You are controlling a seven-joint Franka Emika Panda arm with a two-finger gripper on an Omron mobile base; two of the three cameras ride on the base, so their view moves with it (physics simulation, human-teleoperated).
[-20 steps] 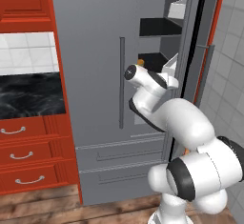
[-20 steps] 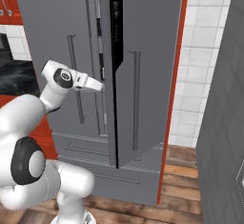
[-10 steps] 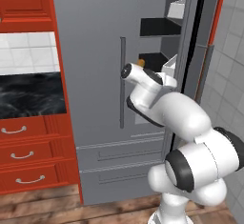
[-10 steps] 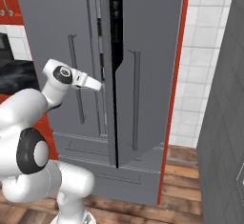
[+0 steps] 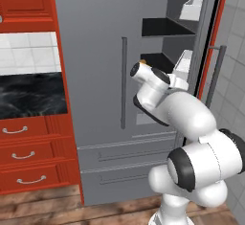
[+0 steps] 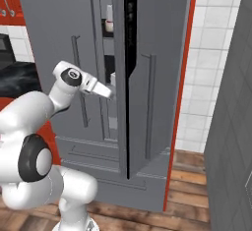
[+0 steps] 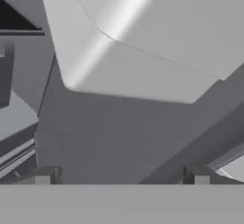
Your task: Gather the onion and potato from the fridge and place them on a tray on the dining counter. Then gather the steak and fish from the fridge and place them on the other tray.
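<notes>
My claw (image 7: 122, 174) is released, holding nothing, reaching into the fridge (image 5: 95, 51); a white bin (image 7: 143, 37) at 12 o'clock.

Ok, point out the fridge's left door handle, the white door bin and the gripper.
left door handle (image 5: 124, 83): left base view, middle of the vertical bar.
white door bin (image 7: 143, 42): hand view, its front face.
gripper (image 7: 121, 174): hand view, midway between the open fingertips.
</notes>
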